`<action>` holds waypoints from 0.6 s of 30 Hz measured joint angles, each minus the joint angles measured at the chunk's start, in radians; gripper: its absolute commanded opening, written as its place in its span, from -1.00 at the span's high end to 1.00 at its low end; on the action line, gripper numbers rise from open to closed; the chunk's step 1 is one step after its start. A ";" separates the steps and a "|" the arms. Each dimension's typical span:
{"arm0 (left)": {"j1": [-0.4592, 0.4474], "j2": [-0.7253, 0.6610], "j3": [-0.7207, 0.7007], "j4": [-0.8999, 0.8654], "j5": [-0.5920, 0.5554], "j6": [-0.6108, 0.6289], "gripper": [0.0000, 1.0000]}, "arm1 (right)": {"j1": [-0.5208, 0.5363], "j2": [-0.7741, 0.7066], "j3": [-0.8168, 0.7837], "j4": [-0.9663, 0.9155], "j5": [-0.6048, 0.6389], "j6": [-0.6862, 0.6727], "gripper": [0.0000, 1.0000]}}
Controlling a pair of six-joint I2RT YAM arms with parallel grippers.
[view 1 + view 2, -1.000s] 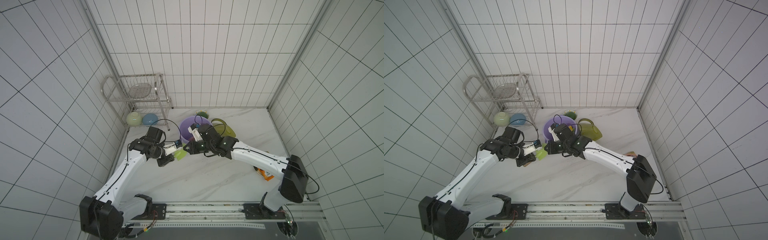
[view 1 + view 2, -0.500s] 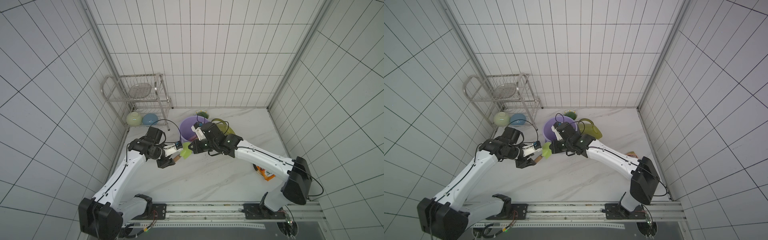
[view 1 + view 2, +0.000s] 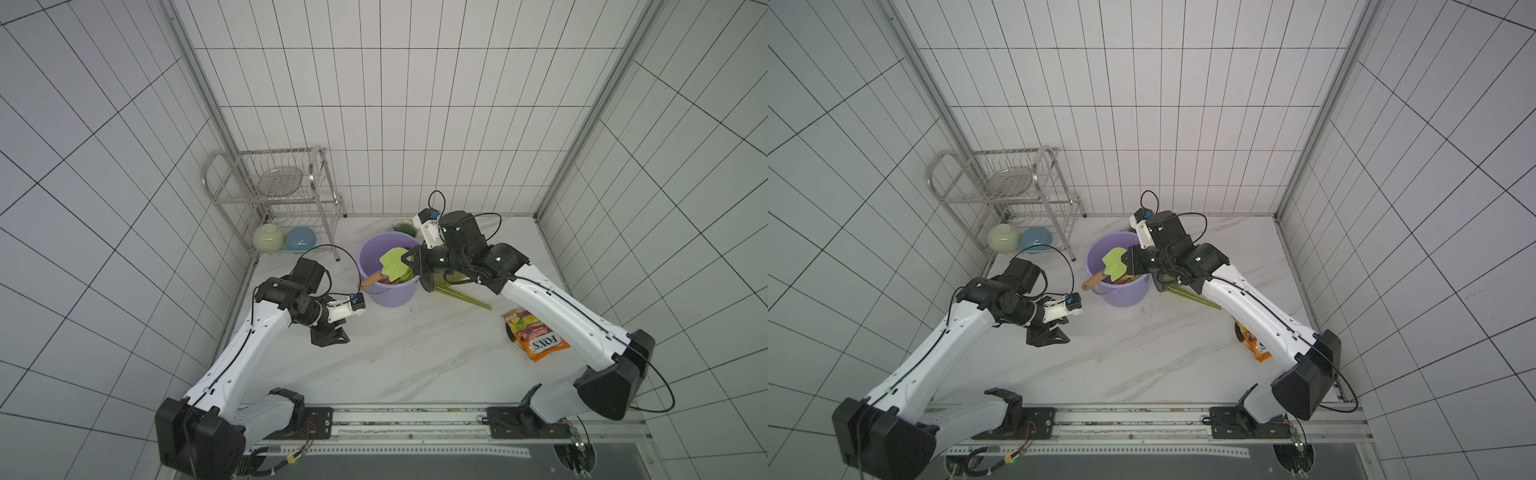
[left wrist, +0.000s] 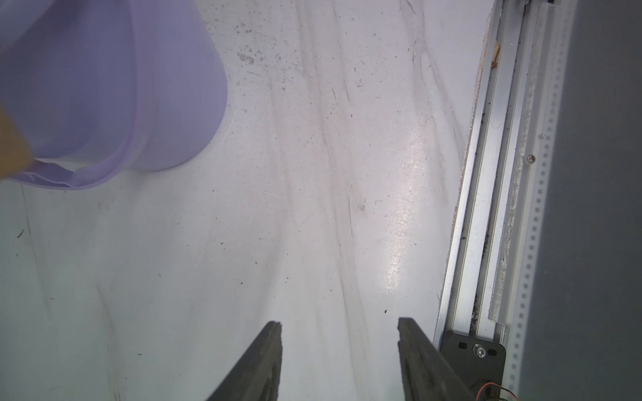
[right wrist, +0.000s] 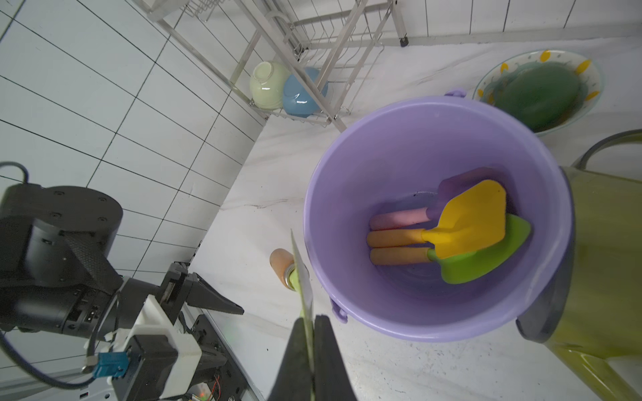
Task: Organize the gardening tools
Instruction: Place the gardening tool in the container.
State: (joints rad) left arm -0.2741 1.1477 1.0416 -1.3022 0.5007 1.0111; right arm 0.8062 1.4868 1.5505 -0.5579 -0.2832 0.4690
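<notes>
My right gripper (image 5: 311,317) is shut on the blade of the pale green trowel (image 3: 392,264), which hangs tilted over the lilac bucket (image 3: 365,257). Its brown handle (image 5: 283,264) sticks out past the near rim. In both top views the right gripper (image 3: 1127,262) is at the bucket's right rim. On the bucket's floor lie a yellow trowel (image 5: 469,218), a green trowel (image 5: 486,257) and a purple, pink-handled trowel (image 5: 399,218). The olive watering can (image 5: 608,243) stands against the bucket. My left gripper (image 4: 338,321) is open and empty, low over the table left of the bucket.
A metal rack (image 3: 270,195) with two bowls under it stands at the back left. A patterned bowl (image 5: 538,90) sits behind the bucket. An orange snack bag (image 3: 536,338) lies at the right. The arms' base rail (image 4: 486,208) runs along the front.
My left gripper has let go of the trowel's handle, opened and moved slightly toward the front. The right arm has carried the trowel right and back, over the bucket.
</notes>
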 measured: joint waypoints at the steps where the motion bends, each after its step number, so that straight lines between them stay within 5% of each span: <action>1: 0.000 0.000 0.000 -0.006 0.002 0.005 -0.10 | -0.010 -0.003 0.008 -0.004 0.000 -0.005 1.00; 18: -0.018 0.000 -0.002 -0.038 0.014 0.037 -0.09 | -0.048 0.059 0.186 -0.143 0.246 -0.168 1.00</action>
State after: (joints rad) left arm -0.2920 1.1477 1.0401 -1.3403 0.5144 1.0485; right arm 0.7586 1.5455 1.7367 -0.7010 -0.0372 0.3008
